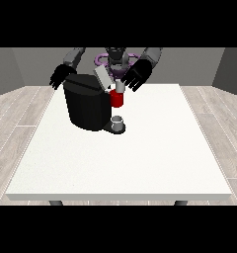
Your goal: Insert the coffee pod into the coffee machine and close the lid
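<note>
Coffee machine (86,106) stands on white table (140,163), grey-walled room.

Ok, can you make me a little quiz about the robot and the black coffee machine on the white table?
1. True or false: the grey lid on the black box-shaped coffee machine is raised.
2. What colour is the part under the hand at the view's right? A blue, B red, C green.
3. What stands on the machine's base? A small grey ____.

Key: 1 true; 2 B, the red holder; 3 cup.
</note>
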### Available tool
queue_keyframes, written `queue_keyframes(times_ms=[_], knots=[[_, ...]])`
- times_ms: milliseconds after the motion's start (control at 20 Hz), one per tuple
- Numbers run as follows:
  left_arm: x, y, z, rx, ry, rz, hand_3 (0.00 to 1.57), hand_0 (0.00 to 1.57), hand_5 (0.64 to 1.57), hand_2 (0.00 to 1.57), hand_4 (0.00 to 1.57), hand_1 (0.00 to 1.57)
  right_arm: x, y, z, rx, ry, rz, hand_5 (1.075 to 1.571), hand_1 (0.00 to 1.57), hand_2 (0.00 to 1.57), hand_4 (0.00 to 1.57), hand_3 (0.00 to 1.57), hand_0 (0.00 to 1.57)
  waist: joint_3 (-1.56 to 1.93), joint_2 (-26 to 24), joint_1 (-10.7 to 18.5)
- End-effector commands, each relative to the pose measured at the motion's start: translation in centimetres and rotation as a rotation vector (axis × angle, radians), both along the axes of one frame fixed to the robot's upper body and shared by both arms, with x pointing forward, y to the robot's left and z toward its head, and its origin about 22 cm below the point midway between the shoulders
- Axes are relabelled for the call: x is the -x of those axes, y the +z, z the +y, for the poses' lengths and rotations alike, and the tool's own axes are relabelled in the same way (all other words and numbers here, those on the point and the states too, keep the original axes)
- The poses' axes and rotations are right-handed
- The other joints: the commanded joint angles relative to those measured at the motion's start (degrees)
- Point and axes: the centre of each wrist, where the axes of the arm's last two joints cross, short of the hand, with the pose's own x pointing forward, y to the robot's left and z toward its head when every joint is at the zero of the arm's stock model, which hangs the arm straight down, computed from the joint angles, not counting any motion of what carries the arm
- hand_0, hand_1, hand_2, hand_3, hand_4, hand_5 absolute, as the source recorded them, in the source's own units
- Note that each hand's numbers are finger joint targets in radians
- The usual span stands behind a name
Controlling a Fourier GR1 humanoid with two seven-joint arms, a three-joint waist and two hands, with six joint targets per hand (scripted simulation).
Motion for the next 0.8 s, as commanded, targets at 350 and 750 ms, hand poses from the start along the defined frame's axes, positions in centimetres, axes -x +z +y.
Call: queue_keyframes(times_ms=[350, 750], knots=[[-0.4, 0.6, -3.2, -0.020, -0.068, 0.039, 1.21, 1.26, 1.571, 1.30, 0.51, 1.26, -0.2, -1.3, -0.4, -0.019, -0.042, 0.014, 1.571, 0.00, 0.00, 0.50, 0.00, 0.00, 0.02, -0.82, 1.90], [-0.4, -1.8, -2.4, -0.020, -0.044, 0.038, 1.20, 1.20, 1.571, 1.27, 0.50, 1.20, 0.5, -0.5, 0.2, -0.017, -0.004, 0.008, 1.571, 0.00, 0.00, 0.46, 0.00, 0.00, -0.01, -0.46, 0.01]])
